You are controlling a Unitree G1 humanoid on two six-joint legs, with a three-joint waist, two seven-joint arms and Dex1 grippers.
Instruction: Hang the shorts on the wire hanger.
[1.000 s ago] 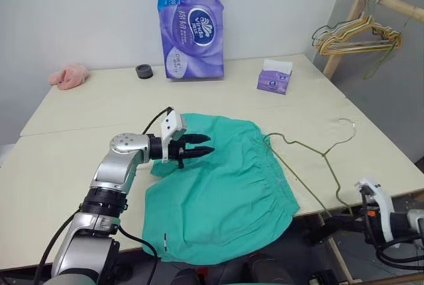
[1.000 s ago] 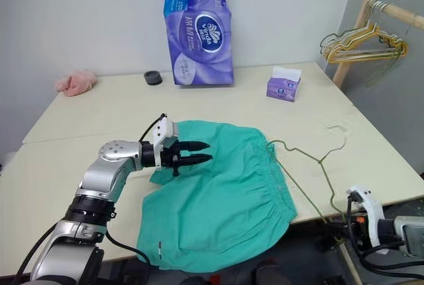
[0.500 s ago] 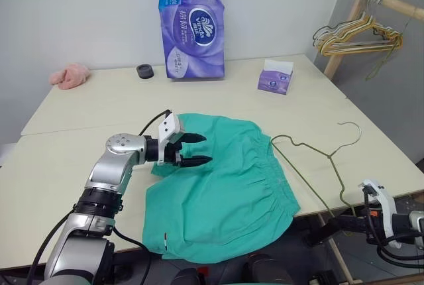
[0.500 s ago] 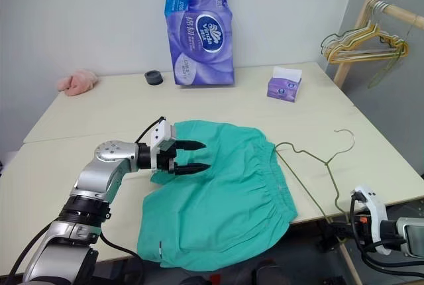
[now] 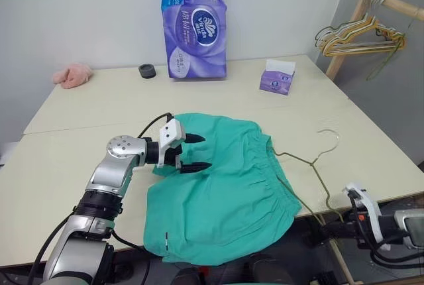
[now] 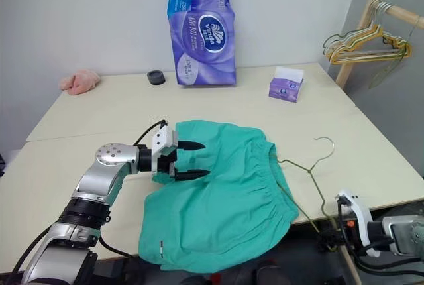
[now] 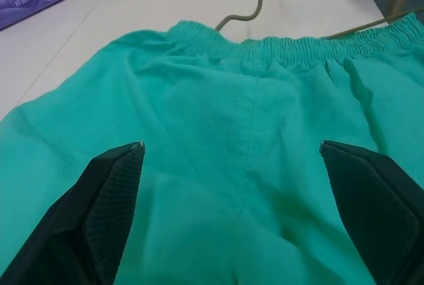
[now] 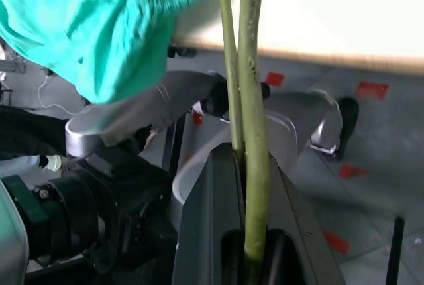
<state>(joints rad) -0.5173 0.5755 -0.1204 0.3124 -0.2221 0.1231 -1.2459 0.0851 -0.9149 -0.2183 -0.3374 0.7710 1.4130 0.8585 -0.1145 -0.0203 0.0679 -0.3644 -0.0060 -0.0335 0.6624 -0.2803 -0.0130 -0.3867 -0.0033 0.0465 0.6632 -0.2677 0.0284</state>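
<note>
While I watch from the head cameras, notes as follows.

Shorts: teal-green soft cloth shorts (image 5: 222, 192) lie flat on the cream table (image 5: 86, 106), gathered waistband toward my right, near hem over the front edge.
Hanger: thin olive-grey wire hanger (image 5: 311, 166) lies with one end under the waistband's edge, hook on the tabletop, the other end running off the front edge.
Left gripper (image 5: 192, 152): fingers spread wide, nothing held, poised over the shorts' left part.
Right gripper (image 8: 248, 166): below the table edge, clamped on the hanger wire.
Beyond: purple tissue pack (image 5: 194, 23), small purple tissue box (image 5: 276, 77), pink cloth (image 5: 71, 75).
</note>
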